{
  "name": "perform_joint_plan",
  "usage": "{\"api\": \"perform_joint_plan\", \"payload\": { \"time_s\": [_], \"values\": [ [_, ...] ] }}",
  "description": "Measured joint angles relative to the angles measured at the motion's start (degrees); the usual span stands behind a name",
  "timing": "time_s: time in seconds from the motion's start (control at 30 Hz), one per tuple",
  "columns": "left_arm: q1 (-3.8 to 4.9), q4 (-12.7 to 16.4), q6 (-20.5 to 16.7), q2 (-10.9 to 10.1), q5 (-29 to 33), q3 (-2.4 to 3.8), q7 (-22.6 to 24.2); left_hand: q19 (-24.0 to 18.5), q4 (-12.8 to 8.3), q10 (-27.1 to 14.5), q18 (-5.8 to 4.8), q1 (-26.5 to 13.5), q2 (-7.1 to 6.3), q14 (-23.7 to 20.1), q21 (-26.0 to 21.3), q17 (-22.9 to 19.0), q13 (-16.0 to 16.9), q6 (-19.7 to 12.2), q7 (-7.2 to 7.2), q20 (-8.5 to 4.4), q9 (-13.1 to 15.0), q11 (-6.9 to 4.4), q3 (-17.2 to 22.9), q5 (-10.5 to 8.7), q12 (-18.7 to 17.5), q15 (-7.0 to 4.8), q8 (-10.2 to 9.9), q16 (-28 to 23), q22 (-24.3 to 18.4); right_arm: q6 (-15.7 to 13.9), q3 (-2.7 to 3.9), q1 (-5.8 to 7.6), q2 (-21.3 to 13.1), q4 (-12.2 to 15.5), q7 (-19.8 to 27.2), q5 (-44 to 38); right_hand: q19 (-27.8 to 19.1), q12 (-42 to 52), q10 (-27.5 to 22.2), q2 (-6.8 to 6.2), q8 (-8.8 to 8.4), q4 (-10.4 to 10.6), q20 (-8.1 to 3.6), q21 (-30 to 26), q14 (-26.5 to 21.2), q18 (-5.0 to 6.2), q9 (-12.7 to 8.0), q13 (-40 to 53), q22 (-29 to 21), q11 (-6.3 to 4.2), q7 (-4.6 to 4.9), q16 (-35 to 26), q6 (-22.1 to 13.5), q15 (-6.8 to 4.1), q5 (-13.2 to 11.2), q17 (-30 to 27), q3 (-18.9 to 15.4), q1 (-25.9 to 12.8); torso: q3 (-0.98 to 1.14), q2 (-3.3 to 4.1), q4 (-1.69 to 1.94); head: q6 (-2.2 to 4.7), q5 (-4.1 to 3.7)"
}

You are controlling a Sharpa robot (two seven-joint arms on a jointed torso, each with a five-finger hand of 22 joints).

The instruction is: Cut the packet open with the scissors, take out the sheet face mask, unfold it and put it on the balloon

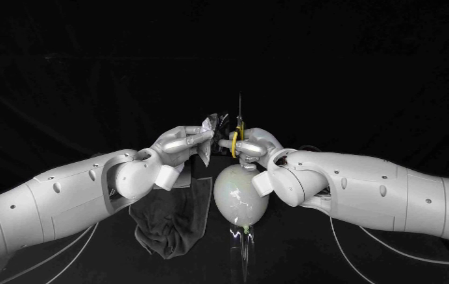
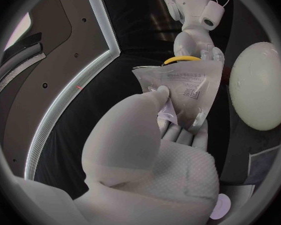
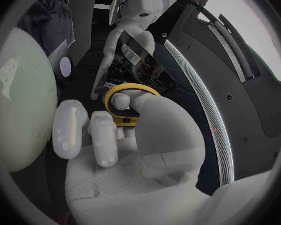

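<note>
Head view: at the frame's centre the left hand (image 1: 182,142) pinches the packet (image 1: 211,132) upright. The right hand (image 1: 254,144) grips the scissors (image 1: 237,140), whose blades point up just beside the packet. The balloon (image 1: 241,196) sits directly below both.

Left wrist view: the thumb presses the packet against the fingers.

Right wrist view: fingers are hooked through the yellow handle loop, with the packet close ahead.

The light pinch may let the packet twist as the blades bite, so the cut could slice the mask inside. A slipped blade could burst the balloon.

Head camera looks down, forward toward 12 o'clock; wrist cameras, close behind left hand (image 2: 147,155) and right hand (image 3: 131,150), face each other, sharing the packet (image 2: 178,92).
</note>
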Motion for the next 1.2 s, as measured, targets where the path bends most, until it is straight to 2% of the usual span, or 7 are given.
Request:
{"api": "perform_joint_plan", "payload": {
  "time_s": [0.23, 0.33, 0.4, 0.5, 0.57, 0.97, 1.2],
  "values": [
    [0.0, 0.2, -0.3, 0.0, 0.0, 0.0, -0.2, 0.0, -0.9, -2.1, -1.59, -1.9, -2.89, -0.4, 0.0, 0.0, -0.2, -3.9, -0.62, 0.0, -0.7, 1.63, -1.5, 0.07, -0.2, 1.05, -1.8, 0.0, 0.0, -1.0, 0.0, -0.03, -0.2, 0.3, 0.0, -1.0, 0.0, 0.0, 0.0, 0.0, 0.02, 0.0, -0.02, -0.2, 0.0, -0.01, 0.0, 0.0, 0.0, 0.0, -0.06, -0.2, 0.1, -0.21, -0.1, 0.0, 0.0, 0.0, 0.0, 0.0, 0.0, -0.04, -0.01],
    [0.0, 0.3, -0.8, -0.1, 0.0, 0.0, -0.5, 0.0, -0.5, -3.6, -2.16, -3.4, -5.26, -0.5, 0.0, -0.1, -0.3, -10.5, -1.59, 0.0, -2.5, 2.58, -3.3, 0.15, -0.4, 1.75, -4.6, 0.0, 0.0, -1.5, 0.03, -0.05, -0.4, 0.6, 0.0, -1.5, 0.0, 0.0, 0.0, 0.0, 0.03, 0.0, -0.45, -0.2, 0.1, -0.06, 0.0, 0.0, 0.0, 0.0, -0.06, -0.2, 0.1, -0.31, -0.1, 0.0, 0.0, 0.0, 0.0, 0.0, 0.0, -0.08, -0.01],
    [0.0, 0.3, -1.2, -0.1, 0.0, -0.01, -0.6, 0.0, 0.1, -3.7, -3.8, -5.0, -6.81, -0.5, 0.0, -0.1, -0.2, -16.0, -2.28, 0.0, -4.1, 2.71, -5.1, 0.15, -0.4, 1.75, -6.7, 0.0, 0.0, -1.9, 0.04, -0.06, -0.4, 0.7, 0.0, -1.8, 0.0, 0.0, 0.0, 0.01, 0.03, 0.0, -0.45, -0.4, 0.1, -0.09, 0.0, 0.0, 0.0, 0.0, -0.07, -0.2, 0.1, -0.32, -0.1, -0.1, 0.0, 0.0, 0.0, 0.0, 0.0, -0.09, -0.01],
    [0.0, 0.3, -1.9, -0.1, 0.0, -0.02, -0.8, 0.0, 1.0, -3.5, -4.04, -6.7, -8.26, -1.1, 0.0, -0.2, -0.2, -19.4, -3.05, 0.0, -5.1, 2.84, -7.3, 0.15, -0.4, 2.38, -7.9, 0.0, 0.0, -2.8, 0.06, -0.08, -0.5, 0.9, 0.0, -2.2, 0.0, 0.0, 0.0, 0.24, 0.04, 0.0, -0.48, -0.4, 0.1, -0.33, 0.0, 0.0, 0.0, 0.0, -0.07, -0.3, 0.1, -0.33, -0.2, 0.0, 0.0, 0.2, 0.0, 0.0, 0.0, -0.1, -0.01],
    [0.0, 0.3, -2.4, -0.2, 0.0, -0.03, -1.0, 0.0, 1.8, -3.5, -4.86, -7.8, -8.4, -1.5, 0.0, -0.3, -0.2, -20.1, -3.31, 0.0, -5.3, 2.89, -8.6, 0.15, -0.4, 2.35, -8.0, 0.0, 0.0, -3.4, 0.08, -0.1, -0.6, 1.0, 0.0, -2.5, -0.3, 0.0, 0.0, 0.38, 0.04, 0.0, -0.75, -0.7, 0.0, 0.12, 0.0, 0.0, 0.0, 0.0, -0.07, -0.1, 0.1, -0.34, -0.2, 0.0, 0.0, 0.4, 0.0, 0.0, 0.0, -0.1, -0.01],
    [0.0, 0.1, -4.4, -0.7, 0.1, -0.04, -1.4, 0.0, 4.9, -3.5, -4.85, -9.1, -7.27, -1.7, 0.0, -0.3, -0.2, -20.6, -3.39, 0.0, -5.5, 2.89, -14.1, 0.15, -0.4, 2.55, -8.2, 0.0, -0.1, -6.1, 0.13, -0.16, -1.3, 1.0, -0.5, -3.3, -0.8, 0.1, 0.0, 1.29, 0.04, -0.3, -1.26, -2.0, 0.0, 0.51, 0.0, 0.0, 0.0, -0.01, 0.57, -0.1, -0.6, -0.45, 0.0, 0.0, 1.7, -0.2, 0.0, -0.01, 0.0, -0.08, 0.05],
    [0.0, 0.1, -4.6, -0.9, 0.2, -0.05, -1.6, 0.2, 5.4, -3.4, -4.85, -12.2, -5.05, -1.2, 0.0, 0.0, -0.1, -20.6, -3.39, 0.23, -5.6, 2.85, -18.4, 0.15, -0.4, 2.16, -8.2, 0.1, -0.1, -6.8, 0.18, -0.17, -1.5, 0.8, -0.8, -3.5, -0.8, 0.4, 0.0, 1.81, 0.06, -0.3, -1.25, -2.2, 0.1, 0.5, 0.0, 0.0, 0.0, -0.01, 1.17, -0.1, -1.4, -0.55, 0.0, 0.0, 2.6, -0.8, 0.0, 0.0, 0.0, -0.04, 0.02]
  ]
}}
